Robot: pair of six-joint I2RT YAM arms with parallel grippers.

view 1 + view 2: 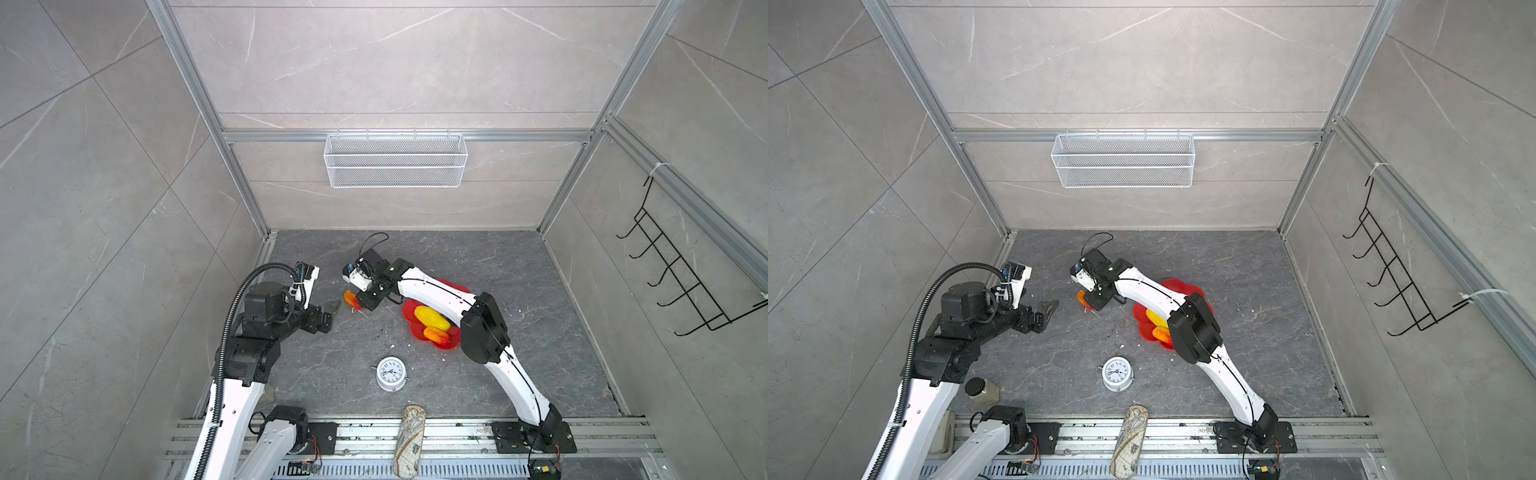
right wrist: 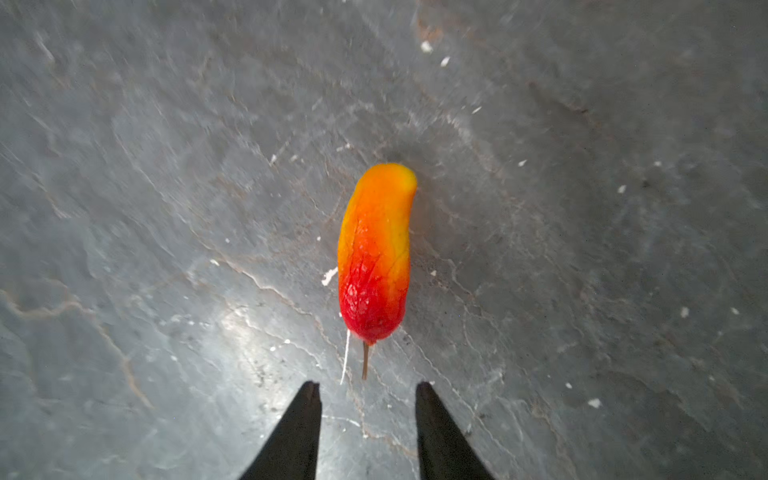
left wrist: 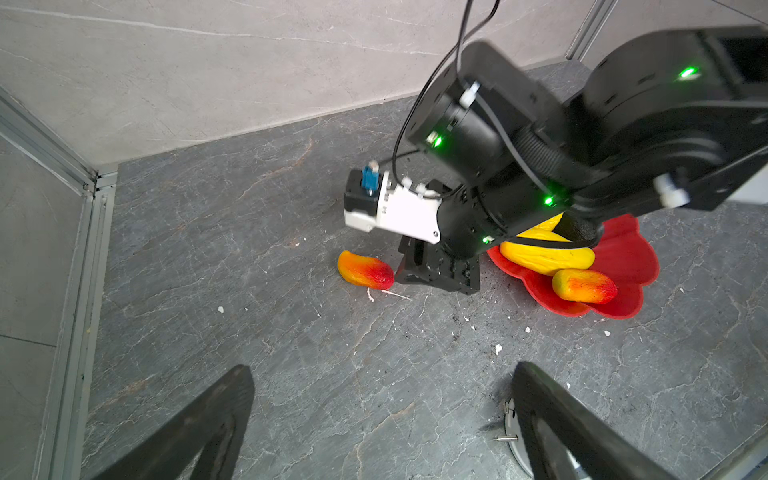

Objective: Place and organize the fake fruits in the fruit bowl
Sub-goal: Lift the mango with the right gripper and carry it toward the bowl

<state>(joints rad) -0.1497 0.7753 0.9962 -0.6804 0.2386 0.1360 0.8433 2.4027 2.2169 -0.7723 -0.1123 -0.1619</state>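
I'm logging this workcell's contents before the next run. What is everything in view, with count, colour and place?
fruit bowl: one, red, on the table, right of centre.
long yellow fruit: two, yellow, in the bowl.
bowl orange-red fruit: one, orange-red, in the bowl beside a yellow one.
loose orange-red fruit: one, orange-red, on the table left of the bowl.
alarm clock: one, white, table front centre.
wire basket: one, white, back wall.
hook rack: one, black, right wall.
patterned pouch: one, beige print, front rail.
jar: one, dark lid, front left.
left pincer: one, black, open, empty.
right pincer: one, black, open, just short of the loose fruit.
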